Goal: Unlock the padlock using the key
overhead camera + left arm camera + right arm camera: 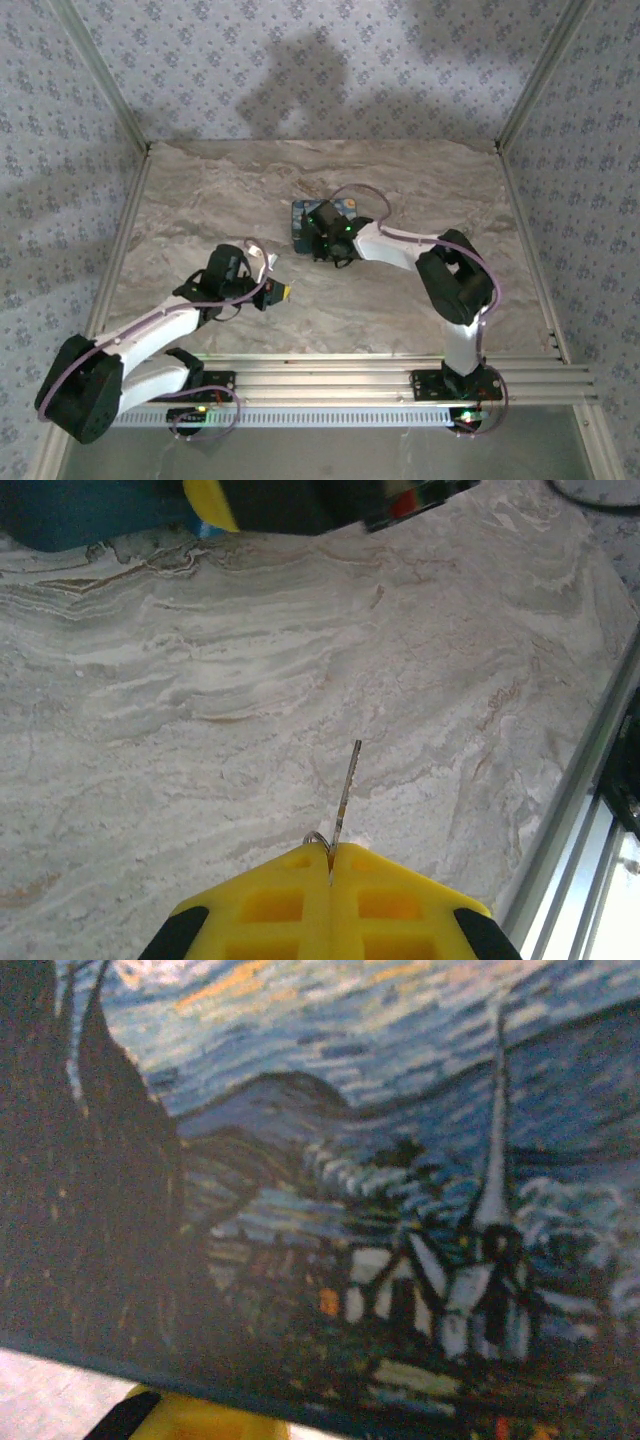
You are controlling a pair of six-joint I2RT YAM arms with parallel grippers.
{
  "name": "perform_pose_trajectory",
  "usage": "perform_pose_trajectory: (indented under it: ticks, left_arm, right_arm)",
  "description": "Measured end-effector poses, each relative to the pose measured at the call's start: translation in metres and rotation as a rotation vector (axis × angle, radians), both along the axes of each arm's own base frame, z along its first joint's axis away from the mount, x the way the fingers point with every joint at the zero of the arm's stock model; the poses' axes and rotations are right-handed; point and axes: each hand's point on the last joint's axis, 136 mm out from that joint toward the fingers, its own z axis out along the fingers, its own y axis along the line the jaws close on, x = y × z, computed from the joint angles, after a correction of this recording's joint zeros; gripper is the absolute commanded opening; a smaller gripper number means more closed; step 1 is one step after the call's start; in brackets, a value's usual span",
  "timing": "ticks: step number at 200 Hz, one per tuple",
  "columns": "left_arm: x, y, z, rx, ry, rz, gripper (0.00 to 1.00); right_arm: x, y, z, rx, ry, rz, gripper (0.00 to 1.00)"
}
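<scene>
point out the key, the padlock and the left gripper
key point(345, 798), left wrist view, middle of its shaft
padlock point(350, 1210), right wrist view, printed face
left gripper point(330, 865), left wrist view, between its fingertips

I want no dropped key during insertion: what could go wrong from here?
1. The key is pinched by just its end in the left gripper and sticks far out. It could pivot or slip when it meets the padlock.
2. The right gripper sits over the padlock, but a firm grip cannot be confirmed. The padlock may slide on the table under the key's push.
</scene>
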Motion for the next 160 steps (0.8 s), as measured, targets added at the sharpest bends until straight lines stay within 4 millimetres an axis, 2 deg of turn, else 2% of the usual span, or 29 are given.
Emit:
perform_pose_trajectory:
  ticks: [55,115,160]
  left_arm:
    - [0.020,-0.014,-0.006,-0.002,-0.008,-0.005,0.00]
    - [0.033,-0.036,-0.005,0.004,-0.062,-0.028,0.00]
    - [0.042,-0.037,-0.014,0.033,-0.096,-0.024,0.00]
  right_arm:
    - [-0.007,0.000,0.033,0.217,0.107,0.049,0.00]
    - [-0.019,0.006,0.046,0.364,0.230,0.100,0.00]
    - [-0.023,0.006,0.055,0.452,0.294,0.131,0.00]
